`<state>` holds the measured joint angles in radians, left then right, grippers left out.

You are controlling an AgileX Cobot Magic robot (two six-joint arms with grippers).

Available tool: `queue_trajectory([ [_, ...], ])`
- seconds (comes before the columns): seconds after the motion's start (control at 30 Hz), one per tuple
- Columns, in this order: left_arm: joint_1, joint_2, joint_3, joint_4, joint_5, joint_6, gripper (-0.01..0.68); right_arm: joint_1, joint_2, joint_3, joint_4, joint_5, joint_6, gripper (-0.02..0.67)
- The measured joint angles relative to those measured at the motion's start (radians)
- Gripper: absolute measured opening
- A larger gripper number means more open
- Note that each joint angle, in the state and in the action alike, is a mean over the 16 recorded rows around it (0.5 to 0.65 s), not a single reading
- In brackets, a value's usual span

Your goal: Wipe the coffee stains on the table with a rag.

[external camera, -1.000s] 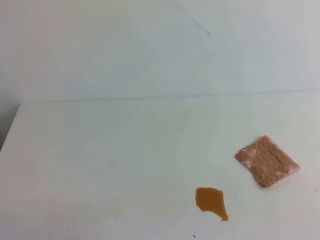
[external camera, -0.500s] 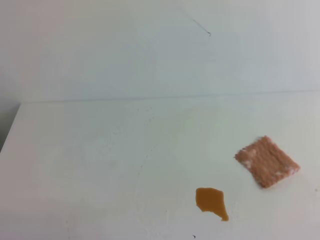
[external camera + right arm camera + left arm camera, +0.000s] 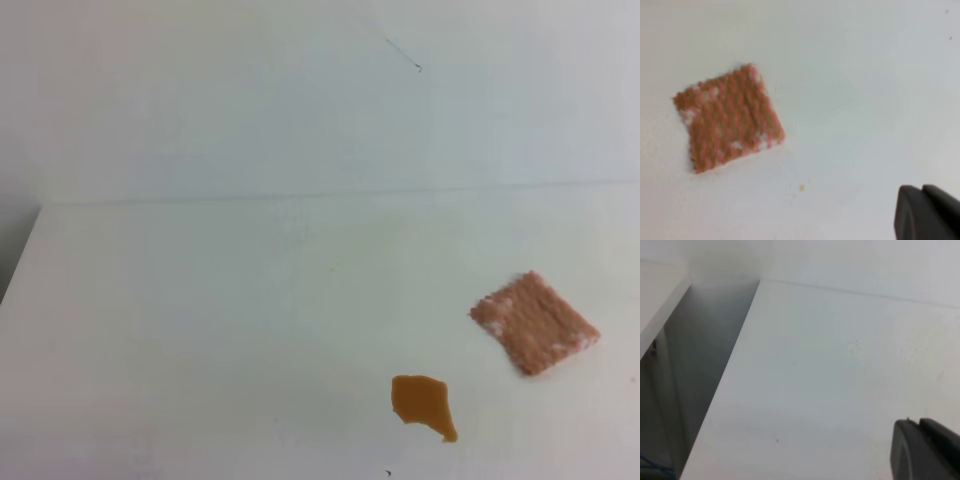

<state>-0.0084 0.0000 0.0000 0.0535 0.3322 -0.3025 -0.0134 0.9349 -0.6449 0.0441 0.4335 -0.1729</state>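
Observation:
The rag (image 3: 534,322) is a small pinkish-brown fuzzy square with whitish patches, lying flat on the right of the white table (image 3: 200,330). The coffee stain (image 3: 423,403), a glossy orange-brown blot with a short tail, lies left of the rag and nearer the front, apart from it. In the right wrist view the rag (image 3: 727,116) lies at upper left, and only a dark corner of my right gripper (image 3: 926,214) shows at lower right, well clear of the cloth. My left gripper (image 3: 925,450) also shows only a dark corner, over bare table. Neither gripper appears in the exterior high view.
The table's left edge (image 3: 722,390) drops to a dark gap beside another white table in the left wrist view. A white wall (image 3: 300,100) rises behind the table's far edge. A tiny brown crumb (image 3: 801,187) lies near the rag.

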Motion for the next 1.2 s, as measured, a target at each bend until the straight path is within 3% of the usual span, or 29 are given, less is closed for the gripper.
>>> queue_trajectory([
  [0.4,0.0,0.0,0.0,0.0,0.0,0.0,-0.003,0.15,0.628,-0.344,0.147,0.027,-0.237,0.326],
  [0.53,0.0,0.0,0.0,0.0,0.0,0.0,-0.003,0.204,0.773,-0.434,0.152,0.034,-0.267,0.381],
  [1.0,0.0,0.0,0.0,0.0,0.0,0.0,-0.003,0.244,1.016,-0.546,0.066,-0.006,-0.267,0.385],
  [1.2,0.0,0.0,0.0,0.0,0.0,0.0,-0.003,0.244,1.058,-0.547,0.071,-0.017,-0.26,0.282],
])
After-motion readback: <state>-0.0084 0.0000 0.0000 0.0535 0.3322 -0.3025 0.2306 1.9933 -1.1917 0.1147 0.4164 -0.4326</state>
